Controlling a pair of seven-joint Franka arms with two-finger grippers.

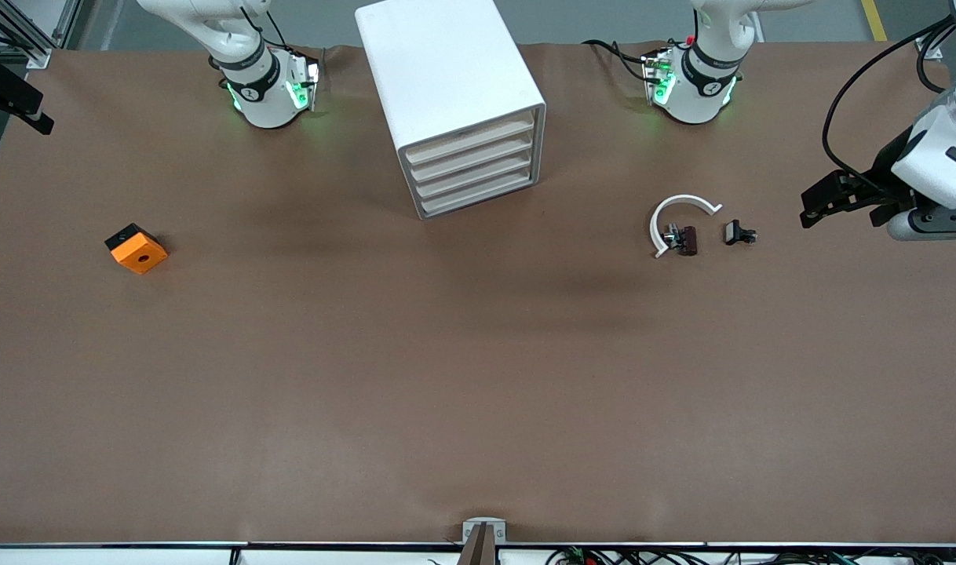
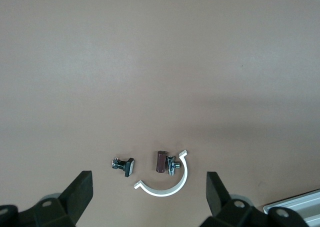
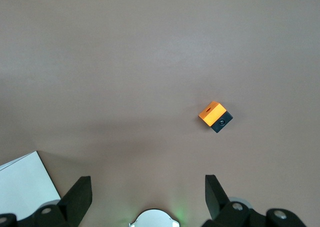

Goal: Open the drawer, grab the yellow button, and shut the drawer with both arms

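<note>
We see drawer (image 1: 470,139) shut, topmost in cabinet (image 1: 446,63) at table's (image 1: 478,377) 12 o'clock. Button hidden; we judge it inside. Left gripper (image 2: 148,175) over 3 o'clock edge, right gripper (image 3: 145,186) over 10 o'clock, both with fingers apart and empty. Drawer looks light, slick plastic; we'd hook front lip mid-width.

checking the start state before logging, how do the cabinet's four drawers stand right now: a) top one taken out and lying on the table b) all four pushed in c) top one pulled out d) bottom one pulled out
b: in the front view all four cream drawer fronts, the top drawer included, sit flush in the white cabinet, none sticking out.
</note>
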